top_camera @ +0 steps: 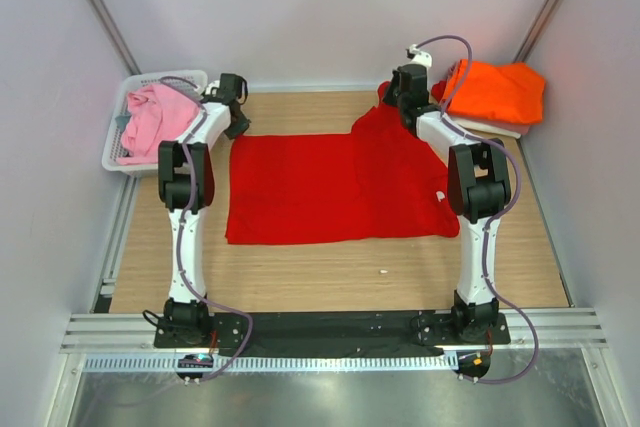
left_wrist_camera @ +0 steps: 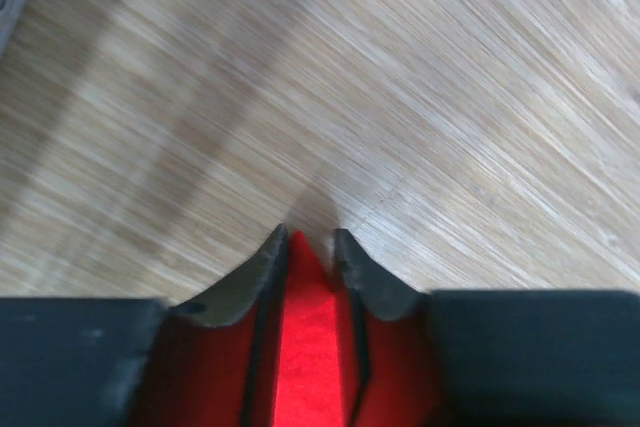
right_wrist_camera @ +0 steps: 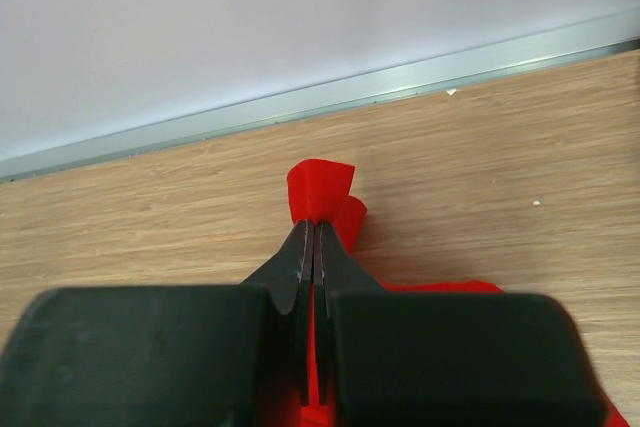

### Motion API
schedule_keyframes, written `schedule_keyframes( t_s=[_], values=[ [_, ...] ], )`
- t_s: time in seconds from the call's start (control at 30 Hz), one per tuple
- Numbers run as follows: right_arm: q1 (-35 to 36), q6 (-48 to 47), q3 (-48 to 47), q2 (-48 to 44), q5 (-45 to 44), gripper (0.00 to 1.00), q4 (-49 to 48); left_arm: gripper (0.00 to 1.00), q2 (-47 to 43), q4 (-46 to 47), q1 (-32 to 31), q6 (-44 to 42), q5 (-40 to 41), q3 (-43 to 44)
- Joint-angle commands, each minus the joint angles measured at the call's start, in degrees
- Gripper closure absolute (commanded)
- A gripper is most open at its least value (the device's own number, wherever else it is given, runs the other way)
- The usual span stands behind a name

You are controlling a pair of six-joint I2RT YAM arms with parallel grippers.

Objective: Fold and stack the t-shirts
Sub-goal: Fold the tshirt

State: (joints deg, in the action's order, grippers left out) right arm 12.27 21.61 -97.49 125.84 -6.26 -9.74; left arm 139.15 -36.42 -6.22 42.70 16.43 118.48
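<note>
Pale walls close in on three sides of a wooden table. At its far left corner stands a white basket with a crumpled pink t-shirt heaped inside. Just beside the basket, the left gripper reaches down to the far left corner of the red t-shirt. In the left wrist view its fingers pinch a strip of the red cloth between them, above the bare wood. The red t-shirt lies spread mostly flat across the middle of the table, with its far right part lifted and bunched. There the right gripper holds it, and in the right wrist view its fingers are pressed tightly together on the cloth, a small red fold poking out past the tips. At the far right corner an orange t-shirt sits folded on top of a white cloth, well apart from the basket.
</note>
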Motion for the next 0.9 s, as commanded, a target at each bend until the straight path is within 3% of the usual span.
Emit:
schedule_keyframes(
  t_s=[0.0,0.07,0.13,0.43,0.67,0.87],
  values=[
    [0.12,-0.07,-1.12,-2.09,-0.33,0.98,-1.07,0.76,2.97,0.13,0.15,1.25,-1.92,0.79],
    [0.03,-0.07,-1.12,-2.00,-0.15,0.99,-0.81,0.84,2.71,0.04,0.24,1.25,-2.19,0.62],
    [-0.05,-0.16,-0.95,-2.27,0.02,0.98,-0.72,0.99,2.44,-0.22,0.15,1.07,-2.19,0.53],
    [-0.06,-1.30,0.29,-5.25,3.97,0.99,-3.53,1.00,-3.09,-3.46,-0.11,-0.25,-2.01,-2.46],
    [0.03,-4.73,-1.47,-7.80,9.69,0.99,0.67,1.00,-8.63,-10.94,-0.29,-2.53,-0.26,-3.16],
    [-0.05,-7.01,4.05,-15.61,11.01,0.98,6.21,1.00,-15.47,-14.20,-0.37,-4.11,-0.60,-7.28]
  ],
)
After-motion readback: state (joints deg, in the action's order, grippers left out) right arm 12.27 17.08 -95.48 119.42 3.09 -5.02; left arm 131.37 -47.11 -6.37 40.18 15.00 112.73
